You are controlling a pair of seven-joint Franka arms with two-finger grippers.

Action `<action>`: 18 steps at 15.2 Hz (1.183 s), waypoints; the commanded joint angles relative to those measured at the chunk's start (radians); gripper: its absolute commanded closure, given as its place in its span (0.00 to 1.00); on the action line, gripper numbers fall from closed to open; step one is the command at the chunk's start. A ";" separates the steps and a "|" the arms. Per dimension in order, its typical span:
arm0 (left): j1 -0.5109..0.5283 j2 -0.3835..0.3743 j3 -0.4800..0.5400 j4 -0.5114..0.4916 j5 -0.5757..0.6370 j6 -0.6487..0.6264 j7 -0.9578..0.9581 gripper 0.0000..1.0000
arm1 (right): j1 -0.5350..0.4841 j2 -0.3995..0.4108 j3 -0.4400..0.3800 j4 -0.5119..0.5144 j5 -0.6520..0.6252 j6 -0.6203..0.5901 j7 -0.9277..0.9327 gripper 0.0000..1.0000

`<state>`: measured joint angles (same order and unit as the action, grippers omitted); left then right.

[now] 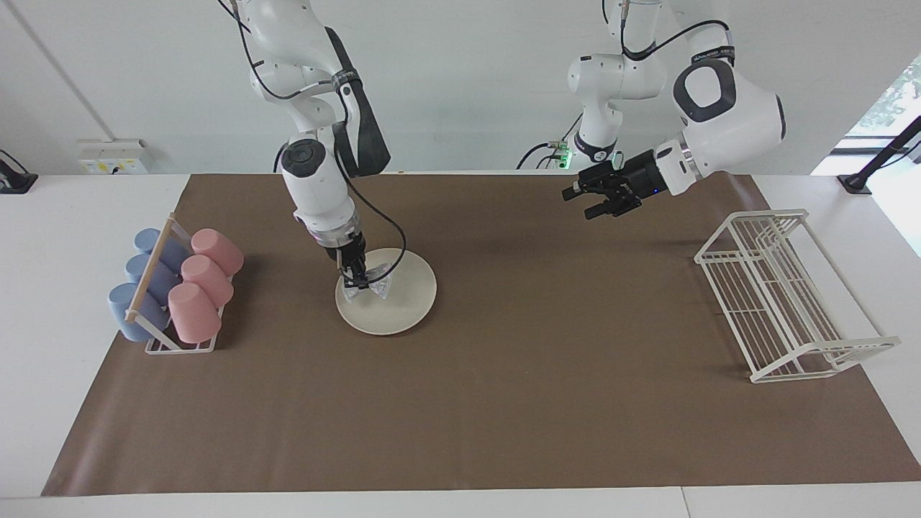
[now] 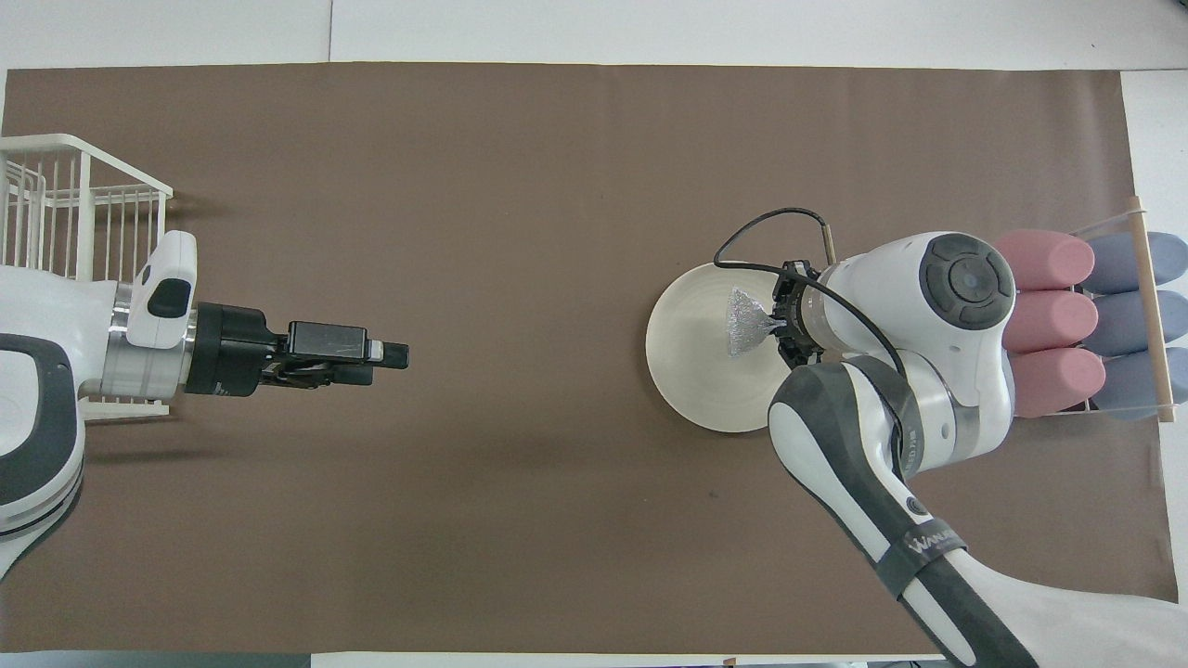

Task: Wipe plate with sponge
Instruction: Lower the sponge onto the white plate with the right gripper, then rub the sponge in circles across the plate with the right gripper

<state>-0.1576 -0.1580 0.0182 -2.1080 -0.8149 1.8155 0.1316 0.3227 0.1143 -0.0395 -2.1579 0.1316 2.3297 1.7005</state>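
Observation:
The round cream plate (image 1: 403, 302) lies on the brown mat, beside the cup rack. My right gripper (image 1: 357, 280) reaches down onto it, shut on the crinkled silvery sponge (image 1: 373, 286). The sponge touches the plate on the part toward the cup rack. In the overhead view the sponge (image 2: 742, 321) fans out from the right gripper (image 2: 773, 327) over the plate (image 2: 691, 371), whose edge the right arm partly covers. My left gripper (image 1: 591, 201) hangs open and empty over the mat toward the left arm's end of the table, also seen as the left gripper (image 2: 394, 353) from overhead.
A rack of pink and blue cups (image 1: 176, 291) stands at the right arm's end of the mat, close to the plate. A white wire dish rack (image 1: 784, 295) stands at the left arm's end. The brown mat (image 1: 504, 403) covers the table.

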 commanded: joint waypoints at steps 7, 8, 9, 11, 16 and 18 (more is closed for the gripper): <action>0.001 -0.023 -0.004 0.236 0.547 -0.231 -0.182 0.00 | 0.004 0.044 0.009 -0.088 0.005 0.177 0.013 1.00; 0.003 -0.023 -0.004 0.250 0.595 -0.246 -0.182 0.00 | 0.004 0.044 0.010 -0.088 0.005 0.180 0.014 1.00; 0.003 -0.024 -0.004 0.272 0.649 -0.267 -0.182 0.00 | 0.004 0.044 0.010 -0.086 0.005 0.181 0.014 1.00; 0.001 -0.029 -0.007 0.286 0.744 -0.295 -0.182 0.00 | 0.004 0.044 0.010 -0.088 0.005 0.181 0.021 1.00; 0.013 -0.066 0.002 0.309 0.827 -0.327 -0.184 0.00 | 0.039 0.051 0.012 -0.085 0.039 0.247 0.074 1.00; 0.030 -0.072 0.000 0.318 0.829 -0.328 -0.191 0.00 | 0.065 0.058 0.012 -0.083 0.078 0.279 0.086 1.00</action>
<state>-0.1467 -0.2125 0.0223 -1.8040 -0.0077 1.5136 -0.0437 0.3670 0.1665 -0.0328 -2.2372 0.1712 2.5646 1.7621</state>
